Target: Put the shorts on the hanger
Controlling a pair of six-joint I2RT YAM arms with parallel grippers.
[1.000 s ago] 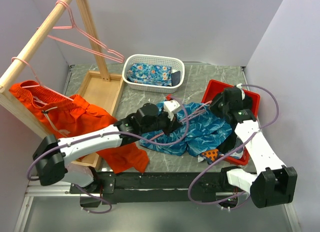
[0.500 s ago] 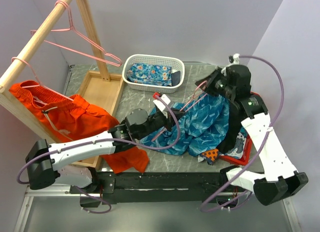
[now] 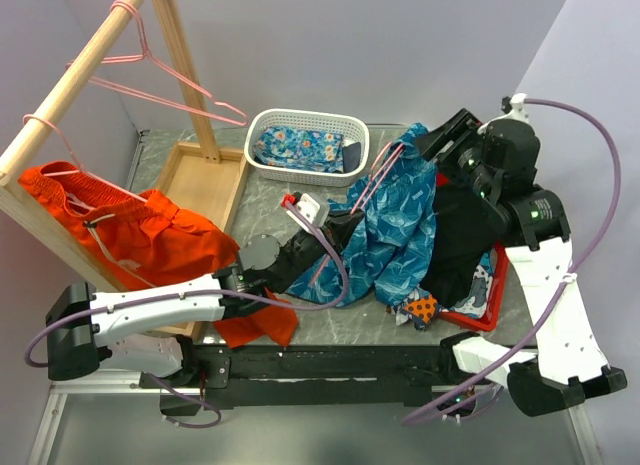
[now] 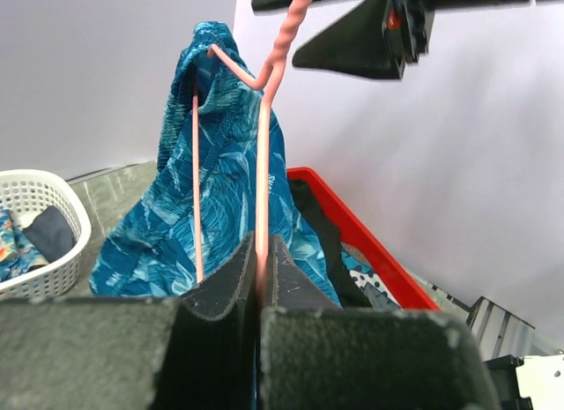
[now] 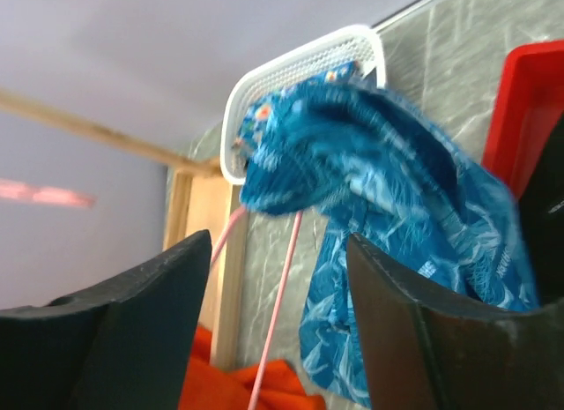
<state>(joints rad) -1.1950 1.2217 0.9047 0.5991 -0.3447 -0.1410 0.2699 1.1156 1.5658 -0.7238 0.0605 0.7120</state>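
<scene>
Above the grey marble table point(image 3: 260, 200), the left gripper point(image 4: 263, 247) is clamped on the pink hanger point(image 4: 264, 145), with the leaf-print shorts point(image 3: 395, 220) draped over it, between the far white basket point(image 3: 262, 125) and the red bin point(image 3: 490, 315) at right. The right gripper point(image 5: 275, 242) hangs just beside the shorts' top, jaws apart, holding nothing

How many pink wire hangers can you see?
3. An empty hanger hangs on the rack pole; a second hanger there carries the orange shorts; a third hanger is clamped in the left gripper, blue shorts draped over it. Others could hide under clothes.
</scene>
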